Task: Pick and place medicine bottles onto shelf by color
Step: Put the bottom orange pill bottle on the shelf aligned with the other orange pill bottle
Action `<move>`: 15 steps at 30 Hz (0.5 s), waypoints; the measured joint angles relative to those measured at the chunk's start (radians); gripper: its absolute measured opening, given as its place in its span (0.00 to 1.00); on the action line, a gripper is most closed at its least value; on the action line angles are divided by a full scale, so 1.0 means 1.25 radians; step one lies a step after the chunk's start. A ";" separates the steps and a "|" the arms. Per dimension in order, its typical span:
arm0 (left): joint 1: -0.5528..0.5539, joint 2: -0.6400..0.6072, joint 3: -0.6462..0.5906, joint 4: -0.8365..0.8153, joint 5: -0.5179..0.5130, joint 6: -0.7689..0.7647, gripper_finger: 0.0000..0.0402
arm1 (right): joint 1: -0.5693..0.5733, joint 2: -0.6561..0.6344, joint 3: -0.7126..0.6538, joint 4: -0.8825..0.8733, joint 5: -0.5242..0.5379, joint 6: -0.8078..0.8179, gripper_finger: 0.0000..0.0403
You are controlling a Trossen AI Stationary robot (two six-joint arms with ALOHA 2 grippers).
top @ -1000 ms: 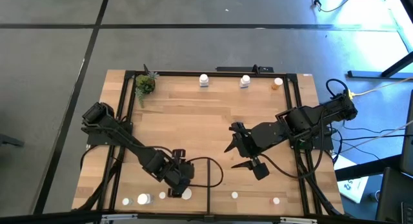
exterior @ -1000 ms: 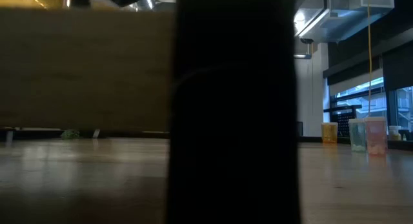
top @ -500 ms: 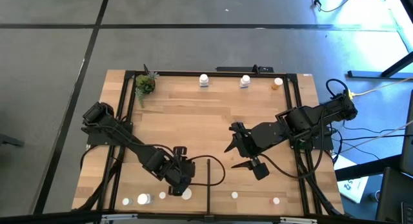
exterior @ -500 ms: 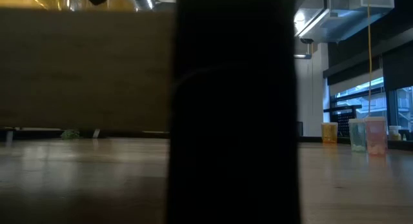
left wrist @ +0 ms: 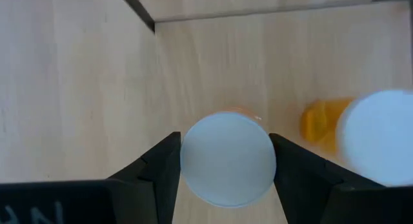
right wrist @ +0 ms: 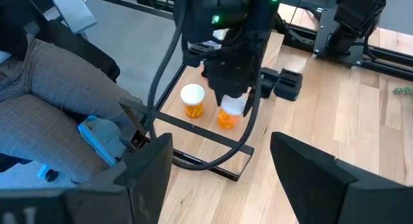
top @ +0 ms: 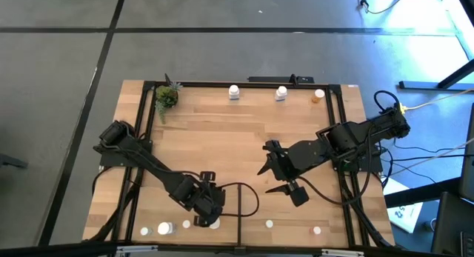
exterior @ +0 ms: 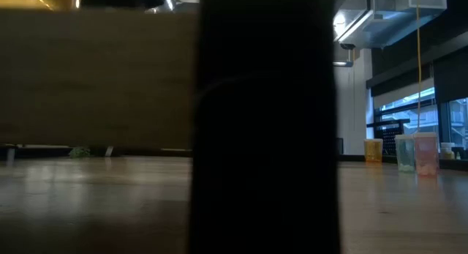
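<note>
My left gripper [top: 209,211] stands near the table's near edge, shut on an orange bottle with a white cap [left wrist: 227,159]. The same bottle shows under that gripper in the right wrist view [right wrist: 228,115]. A second orange bottle [left wrist: 374,135] stands just beside it on its base and also shows in the right wrist view [right wrist: 192,100]. My right gripper [top: 284,177] hangs open and empty over the middle right of the light-wood shelf [top: 222,138]. Two white bottles [top: 234,92] [top: 281,92] and an orange one [top: 318,95] stand along the far edge. My left gripper pinches the bottle's white cap [left wrist: 193,161] between its two fingers [left wrist: 158,175], one on each side. The fingers point down from above. The bottle is upright, its orange body [right wrist: 226,121] below the fingers, and it looks to stand on the wood.
Small bottles stand along the near edge [top: 164,228] [top: 269,224] [top: 317,230]. A thin black divider strip [top: 238,229] runs beside my left gripper. A green potted plant [top: 166,98] stands at the far left. A person's leg [right wrist: 58,82] shows beyond the near edge. A dark post [exterior: 263,122] blocks the low view.
My left arm has shifted a little down, over the orange bottle. My right arm has kept still.
</note>
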 joint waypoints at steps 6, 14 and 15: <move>0.000 0.008 -0.001 -0.005 0.021 -0.001 0.48 | 0.000 0.000 0.000 0.000 0.000 0.000 0.66; 0.000 0.007 -0.001 -0.002 0.021 -0.001 0.48 | 0.000 0.000 0.000 0.000 0.000 0.000 0.66; 0.000 0.008 -0.001 -0.002 0.021 0.000 0.48 | 0.000 0.000 0.000 0.000 0.000 0.000 0.66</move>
